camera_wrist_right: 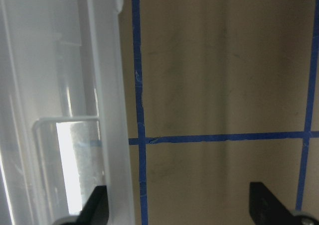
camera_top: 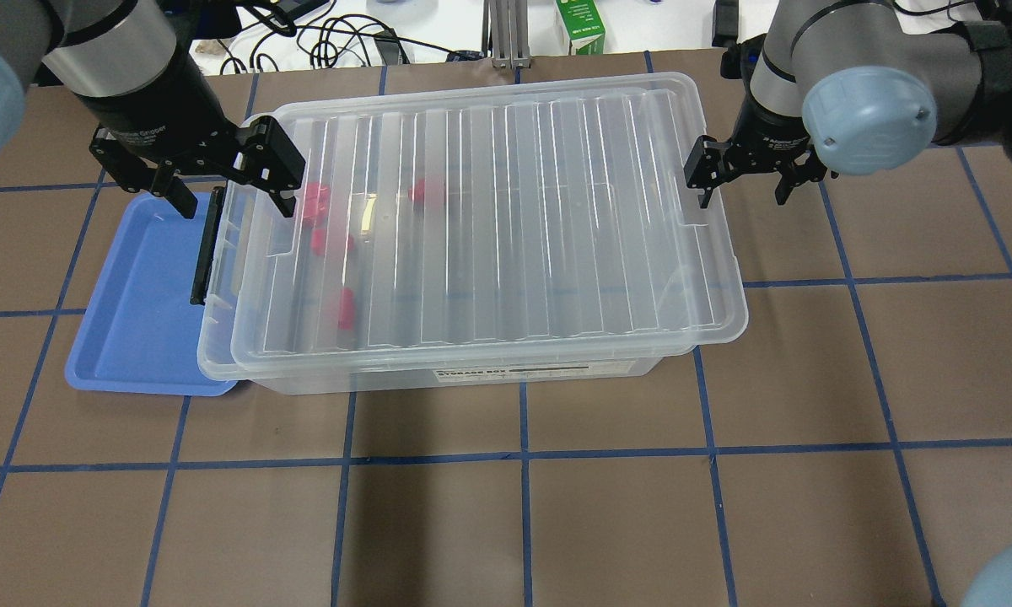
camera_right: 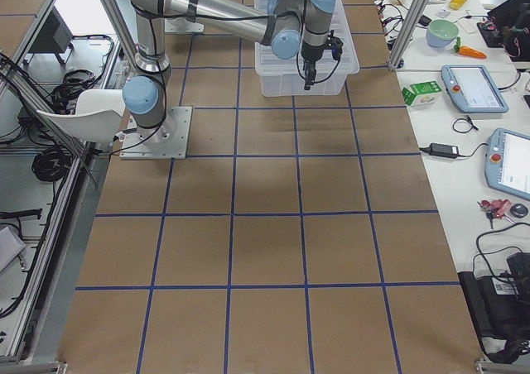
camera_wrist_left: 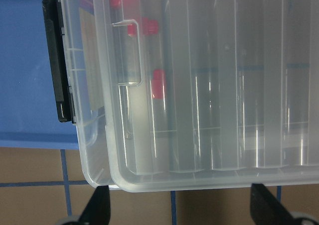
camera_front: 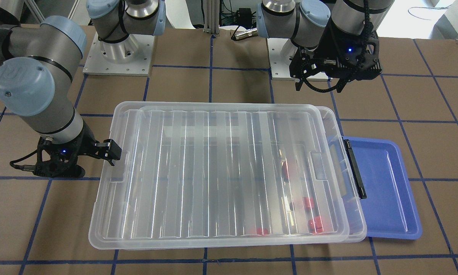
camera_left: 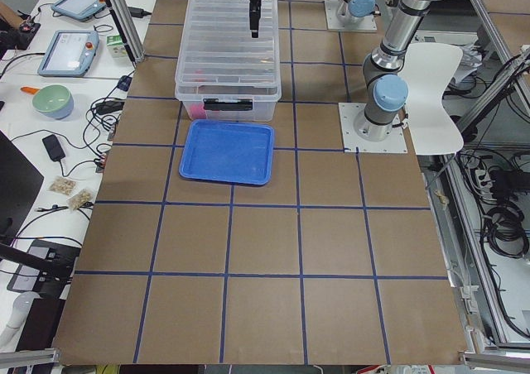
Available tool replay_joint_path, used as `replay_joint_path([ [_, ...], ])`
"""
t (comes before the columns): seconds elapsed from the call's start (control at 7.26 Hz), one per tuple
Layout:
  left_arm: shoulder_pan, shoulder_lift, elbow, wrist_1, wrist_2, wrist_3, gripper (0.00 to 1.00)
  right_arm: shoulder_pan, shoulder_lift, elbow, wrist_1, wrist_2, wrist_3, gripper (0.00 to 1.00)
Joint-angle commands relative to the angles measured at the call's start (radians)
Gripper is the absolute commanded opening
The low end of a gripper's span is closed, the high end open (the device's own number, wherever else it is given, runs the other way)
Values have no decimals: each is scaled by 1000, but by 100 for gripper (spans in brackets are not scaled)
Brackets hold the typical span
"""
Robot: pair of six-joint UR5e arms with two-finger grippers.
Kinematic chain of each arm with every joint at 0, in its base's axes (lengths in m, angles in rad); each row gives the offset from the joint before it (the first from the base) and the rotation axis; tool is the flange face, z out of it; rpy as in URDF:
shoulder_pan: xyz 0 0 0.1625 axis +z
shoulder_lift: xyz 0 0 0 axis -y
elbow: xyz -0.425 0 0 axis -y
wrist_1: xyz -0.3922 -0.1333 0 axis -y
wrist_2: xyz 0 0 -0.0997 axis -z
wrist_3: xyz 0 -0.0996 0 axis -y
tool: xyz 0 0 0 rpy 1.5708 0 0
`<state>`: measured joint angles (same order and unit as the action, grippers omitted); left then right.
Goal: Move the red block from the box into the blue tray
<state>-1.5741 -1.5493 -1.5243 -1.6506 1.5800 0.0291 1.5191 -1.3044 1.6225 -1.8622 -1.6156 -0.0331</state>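
Observation:
The clear box [camera_top: 506,371] stands mid-table with its ribbed lid [camera_top: 489,228] lying on top, slightly shifted. Several red blocks [camera_top: 316,202] show blurred through the lid near the box's left end, also in the left wrist view [camera_wrist_left: 158,83]. The blue tray [camera_top: 135,320] lies against that end, beside the black latch [camera_top: 207,249]. My left gripper [camera_top: 223,185] is open and empty above the latch end. My right gripper [camera_top: 746,181] is open and empty at the box's right end, one finger over the lid rim [camera_wrist_right: 107,135].
The brown table [camera_top: 557,506] carries blue tape grid lines. Cables and a green carton [camera_top: 580,27] lie beyond the far edge. The arms' base plates [camera_front: 118,53] stand on the near side of the box.

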Motion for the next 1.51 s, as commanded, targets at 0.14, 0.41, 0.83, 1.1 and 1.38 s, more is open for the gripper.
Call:
replay_joint_path([
  [0.14,0,3,-2,0,0,0,100,-52,-1,-3,-2,-21,-4,100],
  [0.41,0,-2,0,0,0,-2,100,-89,1,-4,-3,-23,-57,100],
  [0.83,0,-12,-5,5,-2,-6,100,-146,1,-7,-5,-38,-141,100],
  [1.1,-1,-12,-11,6,-2,-6,100,-151,2,-9,-5,-69,-165,100],
  [1.38,-1,-15,-11,11,-2,-6,100,-186,2,-10,-5,-67,-181,100],
])
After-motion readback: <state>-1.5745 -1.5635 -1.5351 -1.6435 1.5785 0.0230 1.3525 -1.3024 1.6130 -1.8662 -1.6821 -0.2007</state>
